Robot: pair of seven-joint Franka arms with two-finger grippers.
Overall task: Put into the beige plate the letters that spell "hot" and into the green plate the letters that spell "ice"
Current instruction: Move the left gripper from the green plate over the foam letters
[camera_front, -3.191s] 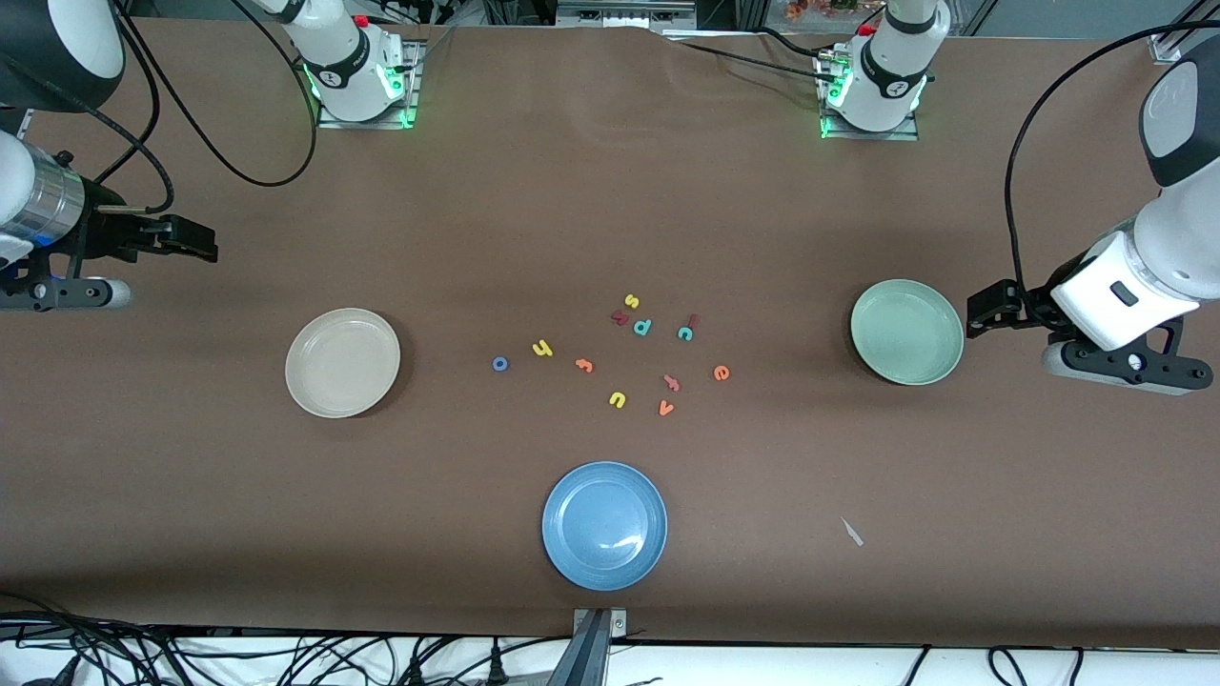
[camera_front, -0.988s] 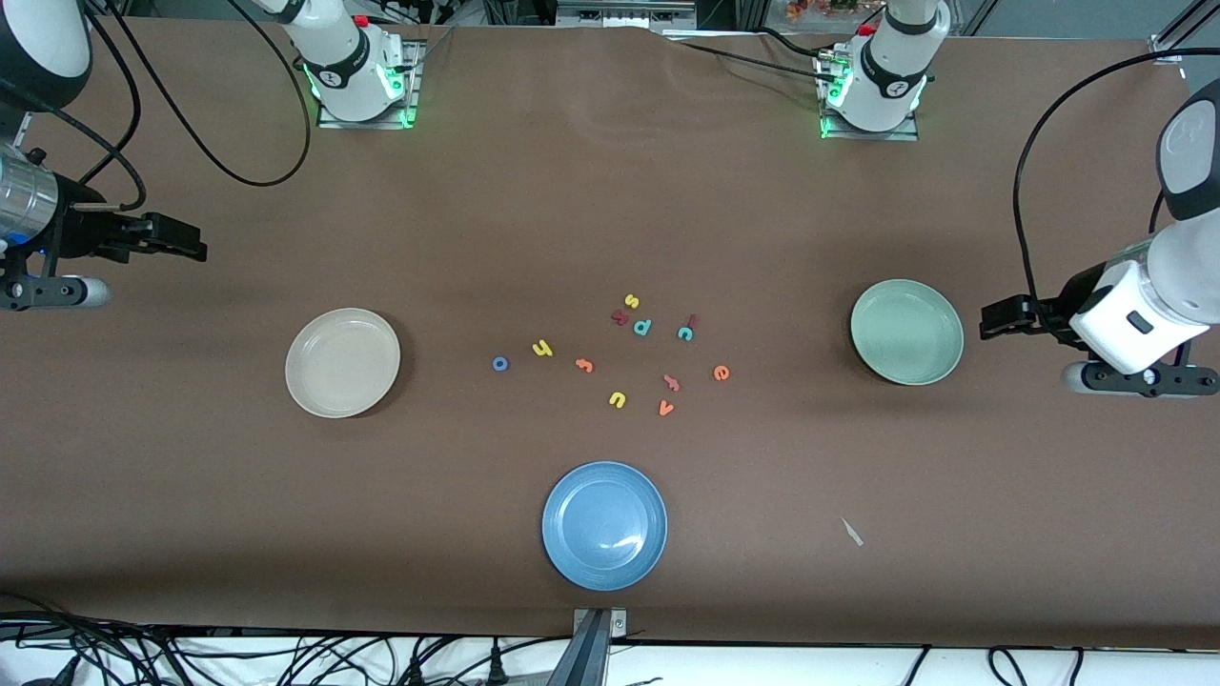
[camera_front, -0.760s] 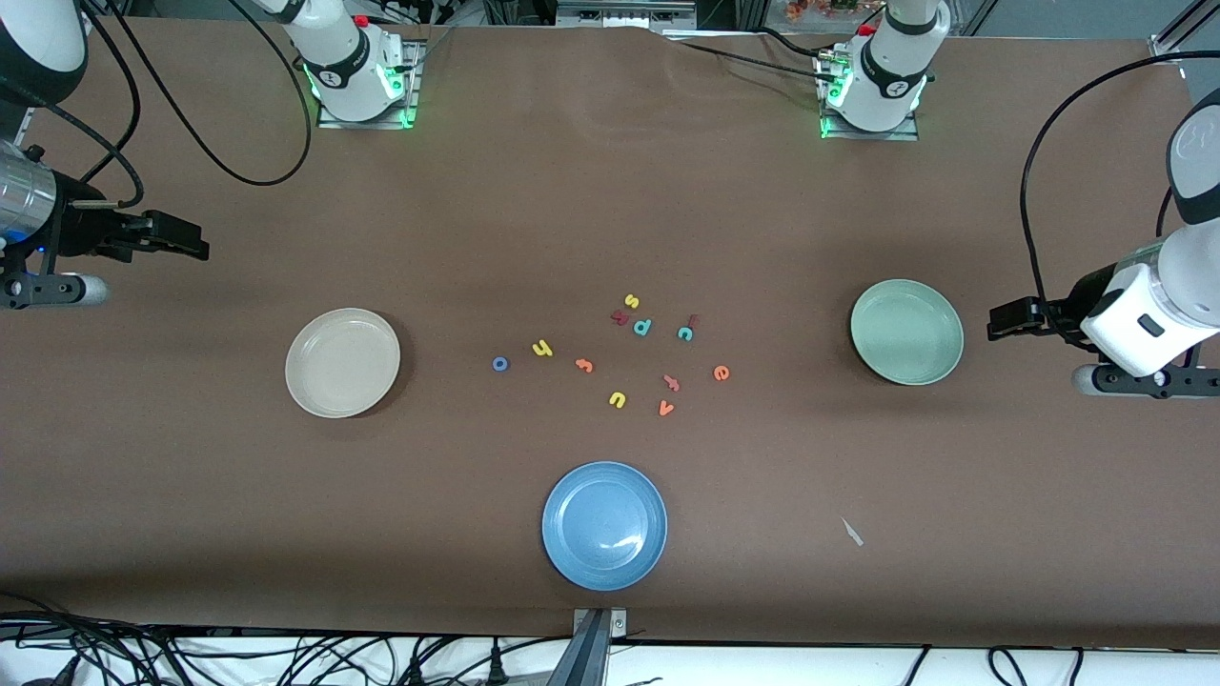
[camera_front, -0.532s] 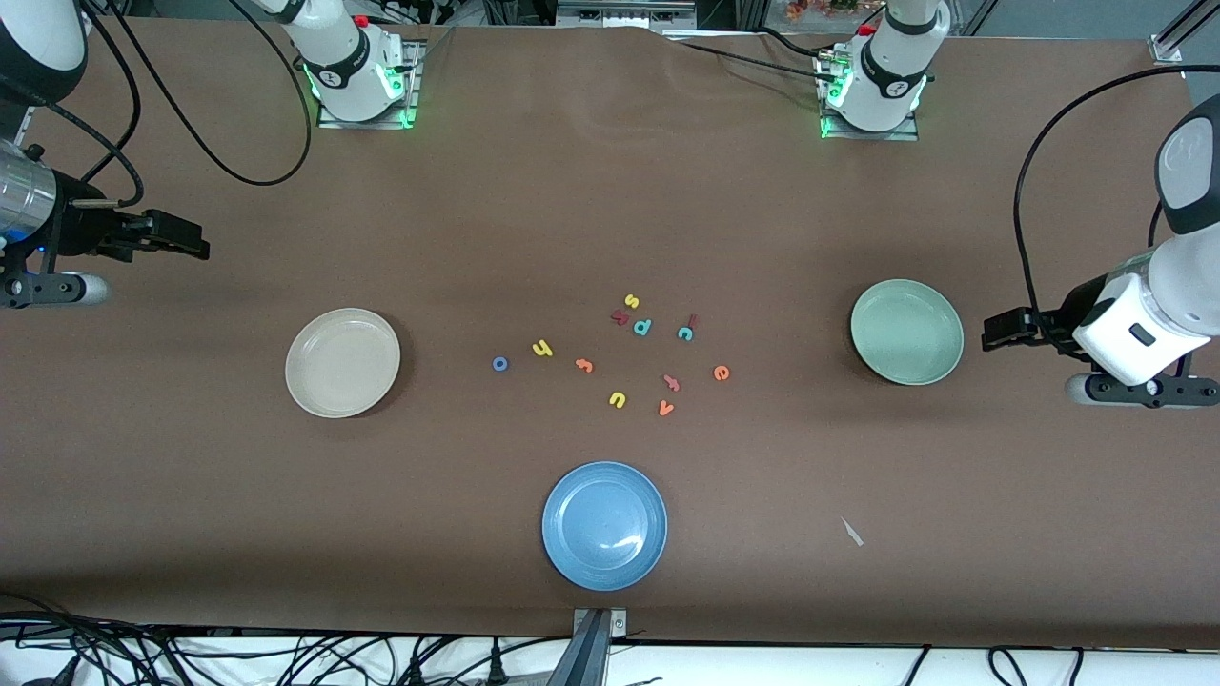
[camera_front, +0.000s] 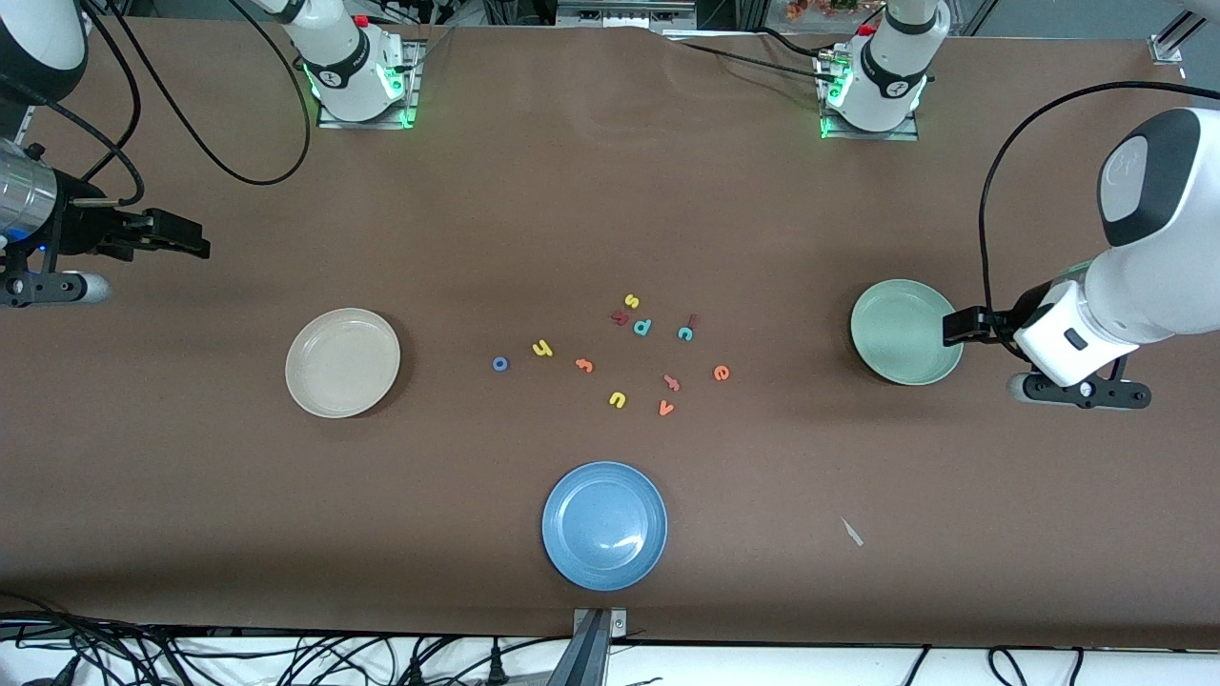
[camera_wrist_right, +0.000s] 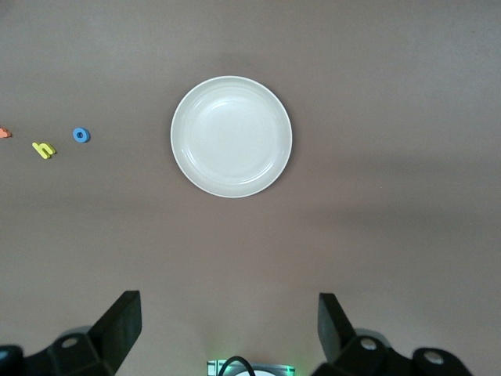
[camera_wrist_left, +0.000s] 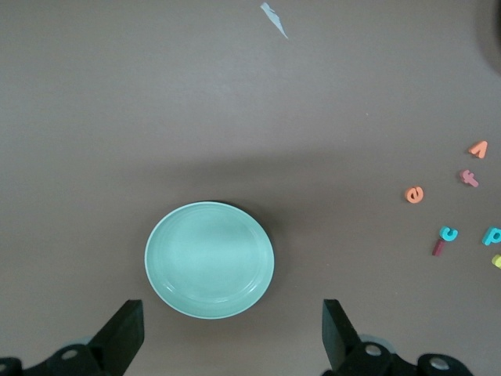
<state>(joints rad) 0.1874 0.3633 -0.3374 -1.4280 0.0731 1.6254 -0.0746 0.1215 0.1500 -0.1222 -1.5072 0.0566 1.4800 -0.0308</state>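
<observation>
Heads up, nothing's in a plate yet. Both your grippers are wide open and empty, so all six picks are ahead of you.

The biggest trap, I'd guess, is grabbing a lookalike. Working up from the camera edge, the orange v [camera_front: 665, 409] and yellow u [camera_front: 617, 399] are decoys. A pinkish cross-shaped letter [camera_front: 672, 383] at 1 o'clock from the v could pass for a t. The orange e [camera_front: 721, 373] sits at 3 o'clock of that one, nicely alone.

The real orange t [camera_front: 584, 365], the yellow h [camera_front: 542, 349] at its 10 o'clock and the blue o [camera_front: 499, 363] at its 9 o'clock are spread out, so they look easy enough.

The nasty bit is the teal c [camera_front: 684, 332], with the dark red i [camera_front: 694, 321] tight against it at 1 o'clock. Fingers coming down there could nudge one while taking the other. The teal p [camera_front: 642, 327], dark red k [camera_front: 620, 318] and yellow s [camera_front: 631, 301] crowd in at the c's 9 to 10 o'clock. These letters are tiny, so a sloppy pinch could flick them.

Around the pile:
- **Blue plate** [camera_front: 604, 525]: at 6 o'clock of the pile and not a target, with a pale scrap [camera_front: 851, 532] at its 3 o'clock.
- **Beige plate** [camera_front: 342, 362]: at 9 o'clock of the letters, empty.
- **Green plate** [camera_front: 905, 332]: at 3 o'clock of the letters, empty.
- **Left gripper** [camera_front: 958, 327]: hangs over the green plate's 3 o'clock rim.
- **Right gripper** [camera_front: 186, 238]: hovers over the bench at 10 o'clock from the beige plate.

Nothing blocks either reach.
</observation>
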